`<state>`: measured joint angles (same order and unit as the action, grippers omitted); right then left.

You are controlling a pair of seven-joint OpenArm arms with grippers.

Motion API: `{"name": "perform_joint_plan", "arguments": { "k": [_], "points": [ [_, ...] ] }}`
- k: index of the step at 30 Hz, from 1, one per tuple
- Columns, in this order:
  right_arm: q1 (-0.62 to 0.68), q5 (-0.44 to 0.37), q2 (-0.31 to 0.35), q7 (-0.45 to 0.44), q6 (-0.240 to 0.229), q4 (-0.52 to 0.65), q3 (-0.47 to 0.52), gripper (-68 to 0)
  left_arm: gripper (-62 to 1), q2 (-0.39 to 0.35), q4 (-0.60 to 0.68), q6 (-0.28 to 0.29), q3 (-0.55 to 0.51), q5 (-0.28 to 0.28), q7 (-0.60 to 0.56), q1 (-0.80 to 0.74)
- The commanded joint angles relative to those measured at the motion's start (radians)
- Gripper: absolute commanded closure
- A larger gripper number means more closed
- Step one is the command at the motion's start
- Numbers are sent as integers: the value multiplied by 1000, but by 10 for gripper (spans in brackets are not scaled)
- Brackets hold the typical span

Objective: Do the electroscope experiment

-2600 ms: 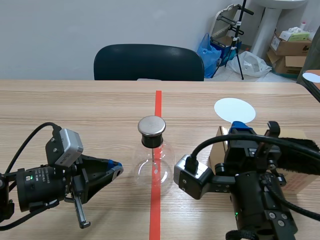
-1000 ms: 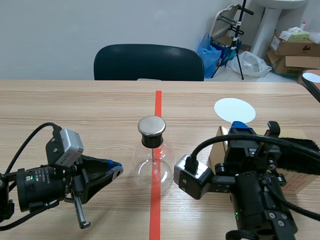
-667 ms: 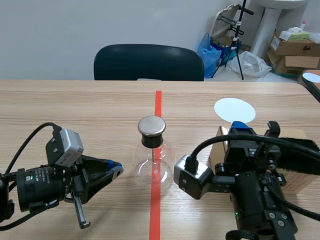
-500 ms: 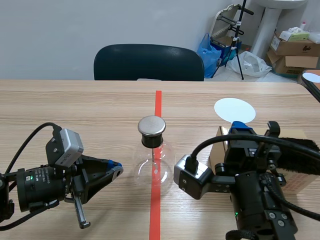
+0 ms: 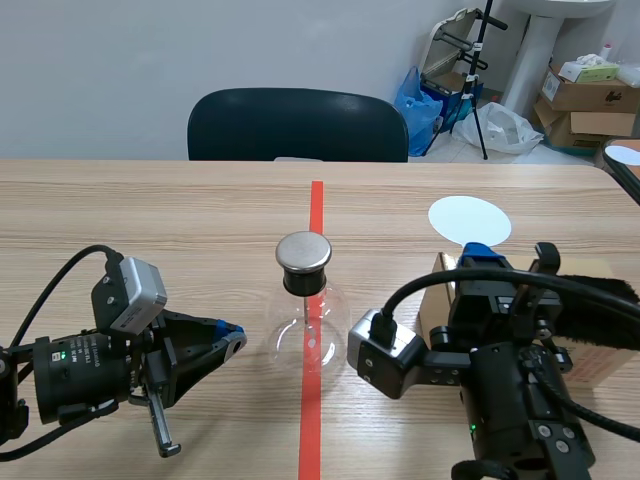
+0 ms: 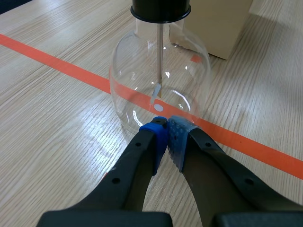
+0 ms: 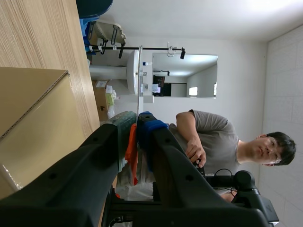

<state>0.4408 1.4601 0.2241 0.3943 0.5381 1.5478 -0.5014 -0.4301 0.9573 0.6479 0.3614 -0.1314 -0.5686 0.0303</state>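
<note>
Wooden table [image 5: 180, 220], glass flask [image 5: 305, 340] on red tape line [image 5: 316, 215], cardboard box [image 5: 600, 362], white disc [image 5: 469, 218]

No movement recorded across the interval.
The left gripper [image 6: 166, 122], the right gripper [image 7: 135, 120], and the glass flask [image 5: 306, 335] occupy the same positions as before; no displacement detected.

wall [image 5: 100, 60]: plain pale grey, seen behind the furniture | table [image 5: 150, 210]: light wood grain, run across the whole view | chair [image 5: 297, 125]: dark padded back, set at the table's far edge | far corner: blue plastic bag [image 5: 413, 95], black tripod [image 5: 481, 75], white pedestal [image 5: 535, 60] and cardboard boxes [image 5: 580, 95] are kept together
</note>
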Motion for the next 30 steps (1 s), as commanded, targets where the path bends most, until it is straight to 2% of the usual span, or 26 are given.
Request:
{"name": "perform_joint_plan", "arguments": {
  "k": [1, 10, 13, 25, 30],
  "points": [
    [-17, 1, 0, 3, 14, 13, 4, -9, -39, -3, 23, -2, -1, 11, -11, 3],
    [-17, 1, 0, 4, 15, 13, 4, -9, -39, -3, 23, -2, -1, 11, -11, 3],
    [-11, 1, 0, 5, 29, 13, 4, -10, -39, -3, 23, -2, -1, 11, -11, 3],
    [86, 1, 0, -55, 190, 13, 76, -11, -39, -10, 24, 0, -1, 11, -13, -5],
    [123, 1, 0, -136, 240, 13, 128, -11, -39, -59, 90, 29, -18, 14, -65, -80]
  ]
}}
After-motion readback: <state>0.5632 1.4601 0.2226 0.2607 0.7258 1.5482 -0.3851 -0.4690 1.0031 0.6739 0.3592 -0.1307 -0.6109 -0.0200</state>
